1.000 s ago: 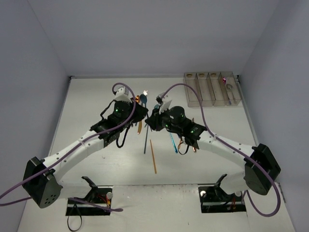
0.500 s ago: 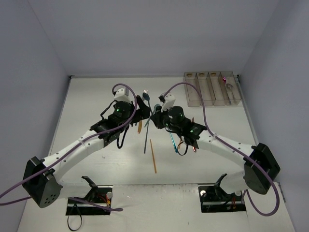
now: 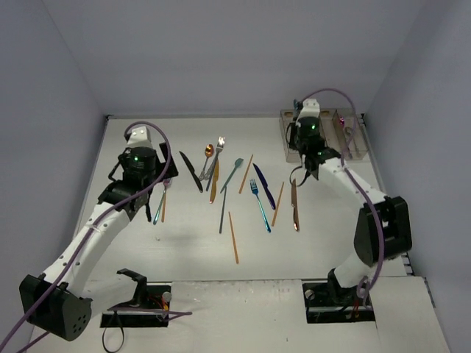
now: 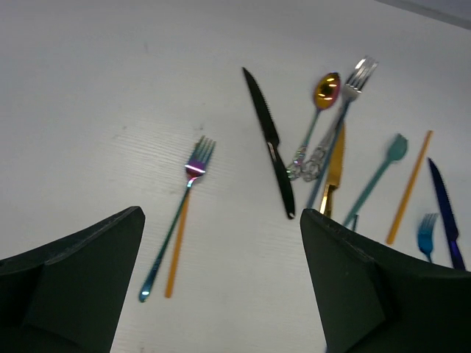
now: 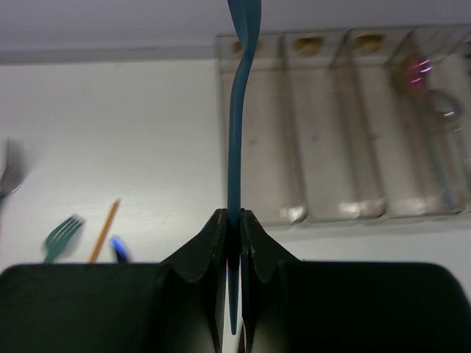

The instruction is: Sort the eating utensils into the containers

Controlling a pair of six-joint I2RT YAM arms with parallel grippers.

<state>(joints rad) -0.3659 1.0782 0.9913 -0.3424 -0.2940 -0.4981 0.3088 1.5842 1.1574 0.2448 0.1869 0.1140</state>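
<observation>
**Operator:** Why is the right arm up at the back?

**Spotter:** Your right gripper [image 5: 234,218] is pinched tight on the handle of a blue-teal utensil [image 5: 237,110]. The utensil stands up out of the jaws, pointing at the containers [image 5: 335,212]. It lines up with the leftmost bin, but you are still moving it fast to the right, past that bin. Its head runs off the top of the wrist view, so I can't tell you fork from spoon. Only the far-right bin shows anything inside: a silver spoon [image 3: 349,134] and a purple glint.

**Operator:** And the left?

**Spotter:** Your left gripper [image 4: 221,218] hangs with its jaws spread wide and nothing between them. It is above the iridescent fork [image 4: 193,170], which lies just beside an orange chopstick [image 4: 172,272], perhaps touching it. That reads as lining up the next pick. Close on the fork alone, or the chopstick could come along. The other eating utensils [image 3: 214,184] lie scattered mid-table, the black knife [image 4: 270,143] nearest.
</observation>
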